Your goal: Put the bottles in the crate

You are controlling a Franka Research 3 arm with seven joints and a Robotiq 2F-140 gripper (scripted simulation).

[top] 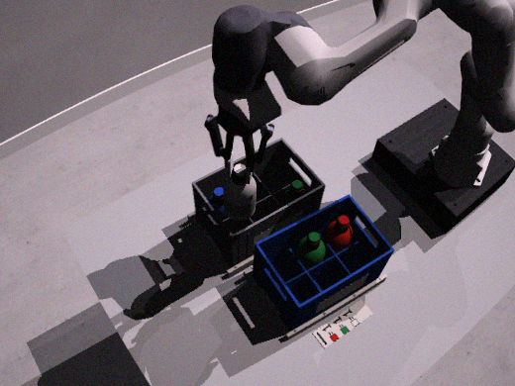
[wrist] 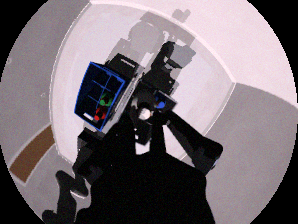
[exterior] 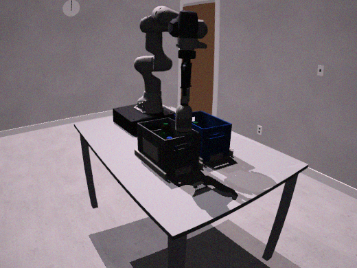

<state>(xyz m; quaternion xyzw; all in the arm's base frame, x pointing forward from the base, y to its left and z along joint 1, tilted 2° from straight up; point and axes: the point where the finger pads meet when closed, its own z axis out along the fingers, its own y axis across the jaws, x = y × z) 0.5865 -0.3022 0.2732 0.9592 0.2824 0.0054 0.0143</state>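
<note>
My gripper (top: pixel 240 171) (exterior: pixel 185 103) is shut on a white bottle (top: pixel 241 199) (exterior: pixel 183 118) (wrist: pixel 145 113), held upright with its base about at the rim of the black crate (top: pixel 302 204) (exterior: pixel 149 151). In that crate show a blue-capped bottle (top: pixel 218 192) (exterior: pixel 169 137) (wrist: pixel 160 105) and a green-capped bottle (top: pixel 297 185) (exterior: pixel 165 124); its dark cells hide the rest. A green bottle (top: pixel 313 249) (wrist: pixel 104 101) and a red bottle (top: pixel 340 237) (wrist: pixel 98 115) stand in the blue crate (top: pixel 366 277) (exterior: pixel 216 141). The pick list (top: pixel 363 315) shows red, green and white squares, each with a small mark like a 1.
The two crates stand close side by side, the blue crate's near wall beside the black one. The blue crate has several cells without a visible bottle. The robot's dark base block (top: pixel 411 173) (exterior: pixel 125 117) stands at the table's end. Strong shadows cover part of the table.
</note>
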